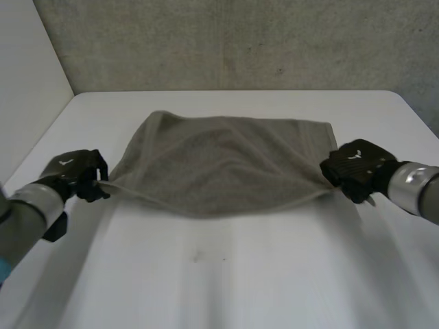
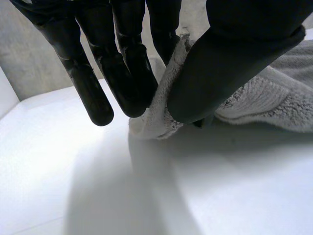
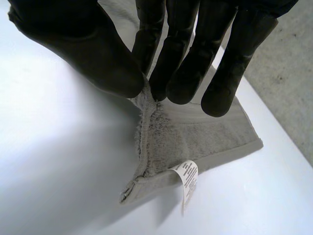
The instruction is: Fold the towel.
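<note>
1. On the white desk point(image 1: 240, 284), about mid-way across, you've got a grey towel point(image 1: 219, 164) spread wide between the two arms. Its far edge lies flat on the desk, and its near edge sags between the hands.
2. The left robot hand point(image 1: 79, 177) is at the towel's near left corner. Check its wrist view: the thumb pinches the cloth against the fingers, and the corner bunches up between them.
3. The right robot hand point(image 1: 353, 168) is at the near right corner, pinching the same way, thumb against fingers. A white label point(image 3: 188, 182) hangs off the hem just beyond the fingertips.
4. A grey concrete wall point(image 1: 240, 41) stands behind the desk.
</note>
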Available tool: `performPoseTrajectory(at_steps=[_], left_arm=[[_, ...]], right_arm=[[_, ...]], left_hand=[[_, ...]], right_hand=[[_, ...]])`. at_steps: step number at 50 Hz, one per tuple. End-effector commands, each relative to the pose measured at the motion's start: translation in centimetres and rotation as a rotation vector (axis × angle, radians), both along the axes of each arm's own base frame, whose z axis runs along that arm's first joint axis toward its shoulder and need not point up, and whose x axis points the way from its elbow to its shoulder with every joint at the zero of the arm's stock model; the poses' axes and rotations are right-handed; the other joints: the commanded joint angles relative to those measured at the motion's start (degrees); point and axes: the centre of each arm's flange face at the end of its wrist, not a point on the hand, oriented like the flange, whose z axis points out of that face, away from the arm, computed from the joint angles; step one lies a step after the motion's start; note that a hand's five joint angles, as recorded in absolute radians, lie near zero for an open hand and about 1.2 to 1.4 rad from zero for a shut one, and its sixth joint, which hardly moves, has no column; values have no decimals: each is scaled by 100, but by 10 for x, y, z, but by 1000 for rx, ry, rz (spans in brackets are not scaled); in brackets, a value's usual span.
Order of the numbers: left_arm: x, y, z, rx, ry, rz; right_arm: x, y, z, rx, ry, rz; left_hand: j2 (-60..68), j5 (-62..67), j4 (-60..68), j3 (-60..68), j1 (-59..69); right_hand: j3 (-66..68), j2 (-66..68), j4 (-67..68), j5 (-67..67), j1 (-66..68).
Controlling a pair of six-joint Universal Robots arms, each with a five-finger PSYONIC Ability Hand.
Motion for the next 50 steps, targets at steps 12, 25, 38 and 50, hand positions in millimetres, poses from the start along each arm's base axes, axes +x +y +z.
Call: performPoseTrajectory(at_steps=[12, 25, 38, 50], left_arm=[[29, 31, 38, -33, 65, -90], [3, -33, 1, 16, 6, -125], [-24, -114, -30, -68, -47, -58], [-38, -164, -41, -178, -58, -1]], right_arm=[[-25, 11, 37, -41, 217, 27], [-18, -40, 0, -28, 285, -22], [35, -115, -11, -366, 85, -38], [57, -162, -50, -450, 80, -47]], left_hand=[[1018, 1106, 1012, 1022, 1184], [1018, 1106, 1012, 1022, 1184], [1018, 1106, 1012, 1022, 1184], [1018, 1106, 1012, 1022, 1184]], right_hand=[[290, 312, 287, 224, 262], [290, 312, 287, 224, 262], [290, 312, 287, 224, 262], [290, 312, 287, 224, 262]])
